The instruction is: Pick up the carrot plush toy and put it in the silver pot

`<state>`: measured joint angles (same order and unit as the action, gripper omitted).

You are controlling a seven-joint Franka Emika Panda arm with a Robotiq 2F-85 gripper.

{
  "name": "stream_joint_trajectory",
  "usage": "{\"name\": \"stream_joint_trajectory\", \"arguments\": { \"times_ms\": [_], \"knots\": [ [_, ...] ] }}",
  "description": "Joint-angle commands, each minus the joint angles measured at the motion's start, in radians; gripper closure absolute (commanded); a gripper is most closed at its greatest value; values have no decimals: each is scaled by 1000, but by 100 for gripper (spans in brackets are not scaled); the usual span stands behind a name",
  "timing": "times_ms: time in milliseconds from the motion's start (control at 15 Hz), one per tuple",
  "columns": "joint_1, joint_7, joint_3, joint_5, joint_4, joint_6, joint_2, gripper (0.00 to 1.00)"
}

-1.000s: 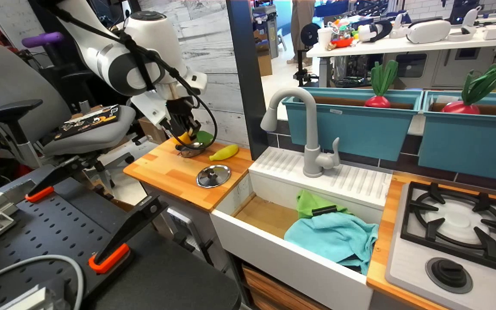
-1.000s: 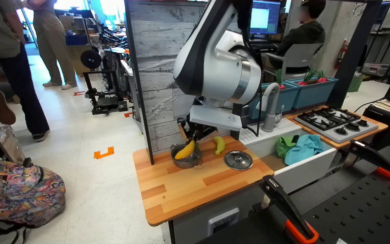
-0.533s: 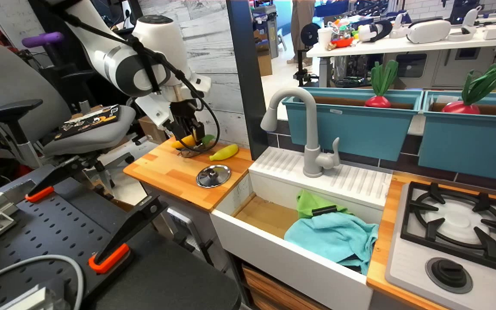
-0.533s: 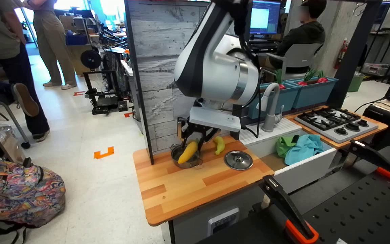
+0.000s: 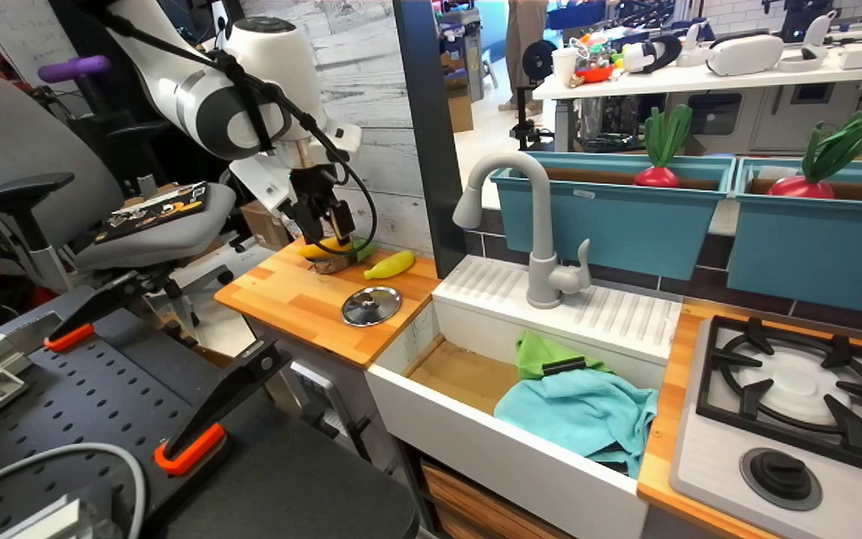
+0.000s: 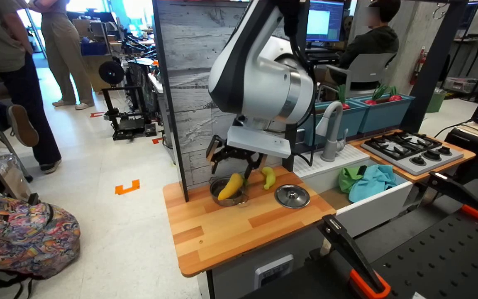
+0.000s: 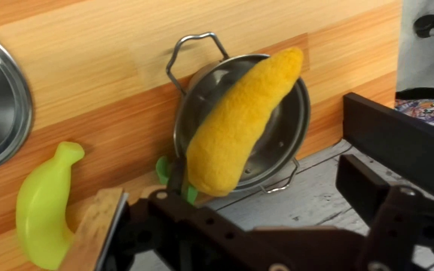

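Observation:
The carrot plush toy (image 7: 239,124), a fuzzy orange-yellow body with green leaves (image 7: 163,170), lies slantwise over the mouth of the silver pot (image 7: 306,109); in the wrist view its tip and thick end both overlap the rim. In an exterior view the toy (image 6: 231,187) leans in the pot (image 6: 228,203). Just above them my gripper (image 6: 230,171) is open, its fingers spread wide with nothing held. One dark finger (image 7: 178,169) overlaps the toy's leafy end in the wrist view and partly hides the leaves; whether it touches cannot be told.
A yellow-green banana (image 6: 269,178) and a shiny lid (image 6: 292,196) lie on the wooden counter (image 6: 239,232) beside the pot. A grey wood-plank wall (image 6: 193,133) rises right behind. Past the lid comes the white sink (image 5: 506,449) with cloths and a faucet (image 5: 543,217).
The gripper has opened and let go of the carrot toy, then risen slightly. The toy has settled and turned a little on the pot.

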<state>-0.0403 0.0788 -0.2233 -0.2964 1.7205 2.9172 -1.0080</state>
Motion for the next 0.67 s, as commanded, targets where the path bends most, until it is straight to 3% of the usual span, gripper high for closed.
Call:
{"name": "stream_joint_trajectory", "arguments": {
  "times_ms": [0,133,200,600],
  "knots": [
    [44,-42,-67,11,121,17,112,0],
    [72,-79,-108,12,218,15,194,0],
    [29,-36,-66,11,87,7,87,0],
    [30,-34,-67,10,101,5,93,0]
  ]
}}
